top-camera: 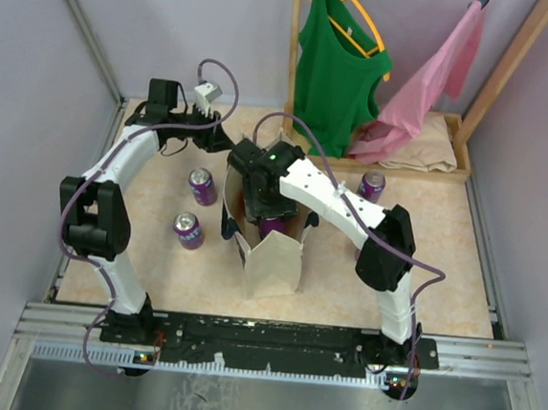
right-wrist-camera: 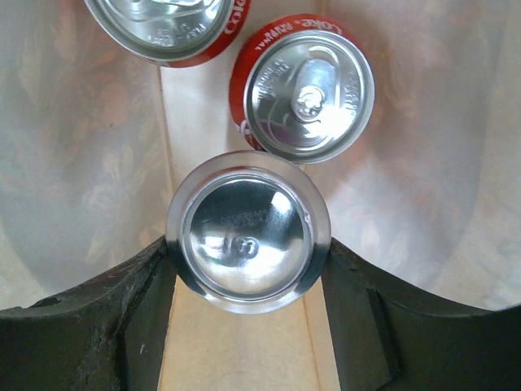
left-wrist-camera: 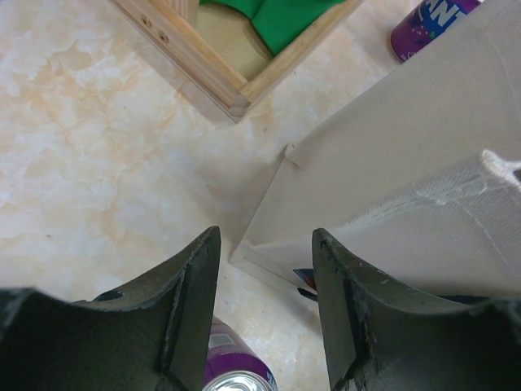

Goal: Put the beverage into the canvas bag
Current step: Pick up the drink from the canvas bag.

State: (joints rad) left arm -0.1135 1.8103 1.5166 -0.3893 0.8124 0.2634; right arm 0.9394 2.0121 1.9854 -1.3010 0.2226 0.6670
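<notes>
The cream canvas bag (top-camera: pixel 274 258) stands upright mid-table with its mouth open. My right gripper (top-camera: pixel 263 199) reaches down into it, shut on a purple can (top-camera: pixel 274 226). In the right wrist view the fingers (right-wrist-camera: pixel 146 301) press both sides of the can's silver base (right-wrist-camera: pixel 248 232), held above the bag's floor. Two red cola cans (right-wrist-camera: pixel 308 90) stand on the bag's bottom beneath it. My left gripper (top-camera: pixel 224 143) is open and empty just behind the bag. In the left wrist view the bag's wall (left-wrist-camera: pixel 423 122) lies beside its right finger (left-wrist-camera: pixel 342 293).
Four purple cans stand outside the bag: two to its left (top-camera: pixel 202 185) (top-camera: pixel 188 230), two to its right (top-camera: pixel 373 185). A wooden rack (top-camera: pixel 291 63) at the back holds a green top (top-camera: pixel 339 67), a pink top (top-camera: pixel 429 79) and a folded beige cloth (top-camera: pixel 423 149).
</notes>
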